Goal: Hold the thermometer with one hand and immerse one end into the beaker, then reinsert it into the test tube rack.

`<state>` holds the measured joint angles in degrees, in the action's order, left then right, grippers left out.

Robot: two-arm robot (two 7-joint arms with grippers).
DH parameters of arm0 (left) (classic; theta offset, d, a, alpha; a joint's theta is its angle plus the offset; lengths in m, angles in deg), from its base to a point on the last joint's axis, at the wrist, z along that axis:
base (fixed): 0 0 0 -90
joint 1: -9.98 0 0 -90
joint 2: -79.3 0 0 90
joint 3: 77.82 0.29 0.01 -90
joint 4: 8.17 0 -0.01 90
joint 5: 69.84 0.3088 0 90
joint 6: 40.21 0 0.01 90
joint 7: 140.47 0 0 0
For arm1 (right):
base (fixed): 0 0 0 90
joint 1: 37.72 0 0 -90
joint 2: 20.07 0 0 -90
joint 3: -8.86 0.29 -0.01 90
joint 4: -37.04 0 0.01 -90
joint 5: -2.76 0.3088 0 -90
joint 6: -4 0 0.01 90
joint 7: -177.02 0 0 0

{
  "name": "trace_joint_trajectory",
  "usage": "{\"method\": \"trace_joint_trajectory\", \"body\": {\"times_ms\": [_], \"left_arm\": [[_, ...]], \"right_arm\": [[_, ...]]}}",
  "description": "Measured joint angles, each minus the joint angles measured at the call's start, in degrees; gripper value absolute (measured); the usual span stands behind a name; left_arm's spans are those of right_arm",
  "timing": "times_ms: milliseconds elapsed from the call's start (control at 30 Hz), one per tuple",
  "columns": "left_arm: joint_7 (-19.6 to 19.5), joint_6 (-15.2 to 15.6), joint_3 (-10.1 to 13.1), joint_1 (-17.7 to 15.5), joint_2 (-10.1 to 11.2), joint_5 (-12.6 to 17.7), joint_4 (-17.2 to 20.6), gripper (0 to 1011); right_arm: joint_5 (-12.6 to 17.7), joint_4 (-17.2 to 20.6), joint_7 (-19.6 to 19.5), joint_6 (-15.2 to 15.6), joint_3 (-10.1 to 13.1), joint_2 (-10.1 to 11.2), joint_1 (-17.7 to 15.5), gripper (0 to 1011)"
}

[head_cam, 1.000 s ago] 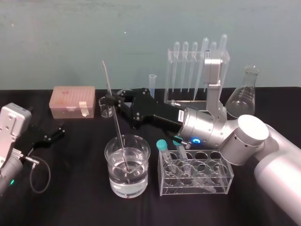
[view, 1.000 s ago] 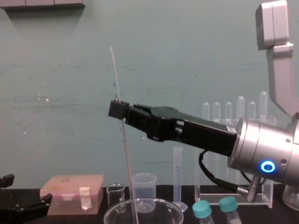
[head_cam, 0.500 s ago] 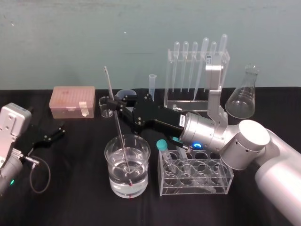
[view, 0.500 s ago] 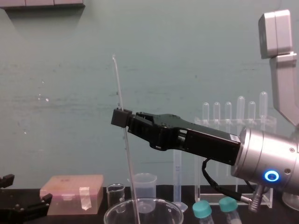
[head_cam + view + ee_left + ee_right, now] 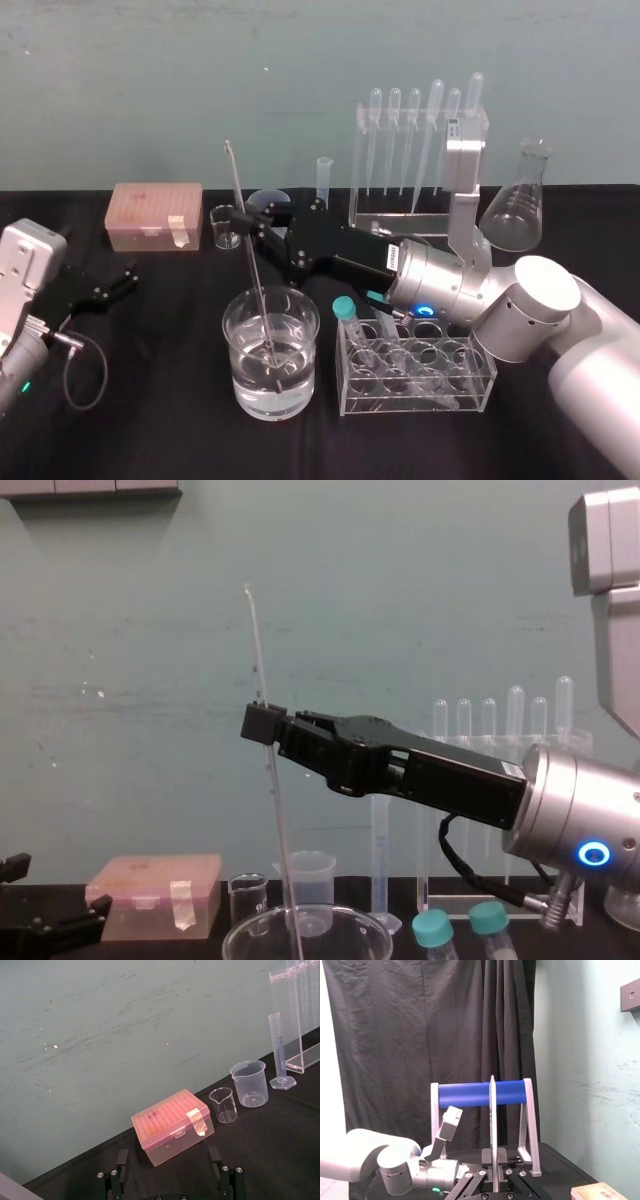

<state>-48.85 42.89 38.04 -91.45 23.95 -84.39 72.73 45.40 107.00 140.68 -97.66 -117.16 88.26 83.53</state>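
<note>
The right end effector (image 5: 243, 218) grips the thermometer (image 5: 252, 270) mid-shaft, nearly upright, so its tip soaks in the beaker (image 5: 305, 350) at 6 o'clock; the left end effector (image 5: 118, 280) rests released at 9 o'clock.

We count one thermometer (image 5: 245, 240), one beaker (image 5: 270, 350), one test tube rack (image 5: 480, 120) carrying six pipettes (image 5: 414, 140), and one low tube stand (image 5: 415, 375) with two teal-capped tubes (image 5: 433, 927). On the surface (image 5: 160, 400) we also count one pink box (image 5: 155, 215), one tiny glass beaker (image 5: 223, 1104), one plastic beaker (image 5: 248, 1083), one graduated cylinder (image 5: 278, 1050) and one conical flask (image 5: 515, 205). We count two tools, the left tool (image 5: 169, 1175) and the right tool (image 5: 241, 215).
</note>
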Motion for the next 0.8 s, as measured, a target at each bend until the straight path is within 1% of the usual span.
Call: {"method": "trace_joint_trajectory", "body": {"times_ms": [800], "left_arm": [[0.00,0.00,0.00,0.00,0.00,0.00,0.00,1008]], "right_arm": [[0.36,1.19,-0.10,-0.02,0.43,0.47,-0.84,55]]}}
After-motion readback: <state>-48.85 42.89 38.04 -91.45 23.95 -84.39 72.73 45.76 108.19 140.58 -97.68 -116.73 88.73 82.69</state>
